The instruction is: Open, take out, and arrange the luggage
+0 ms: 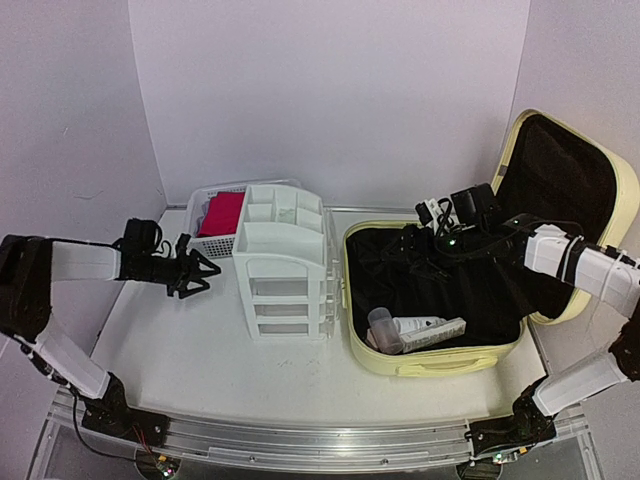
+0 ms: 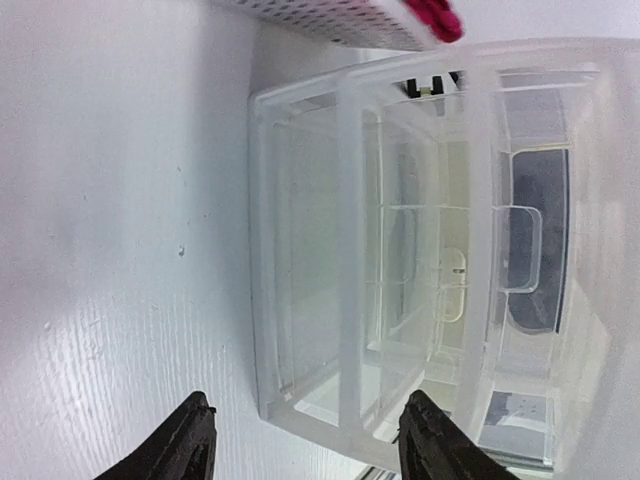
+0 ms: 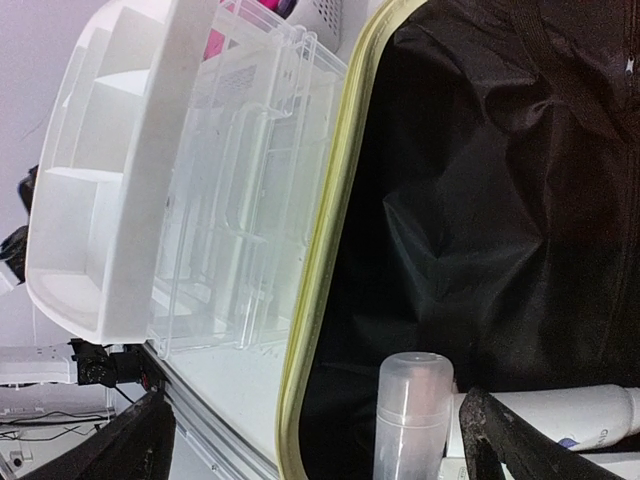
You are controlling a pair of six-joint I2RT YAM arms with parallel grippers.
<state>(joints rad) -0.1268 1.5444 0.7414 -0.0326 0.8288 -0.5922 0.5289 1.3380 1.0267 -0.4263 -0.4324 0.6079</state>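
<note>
the luggage is lying open on the right of the table, a white tube and a capped clear bottle resting in its near corner. over its black lining the right gripper is hovering, jaws spread wide and empty. at left, the left gripper is hanging with jaws parted, gripping nothing, near the white drawer organizer beside the luggage. behind that, a mesh basket is holding something red.
</note>
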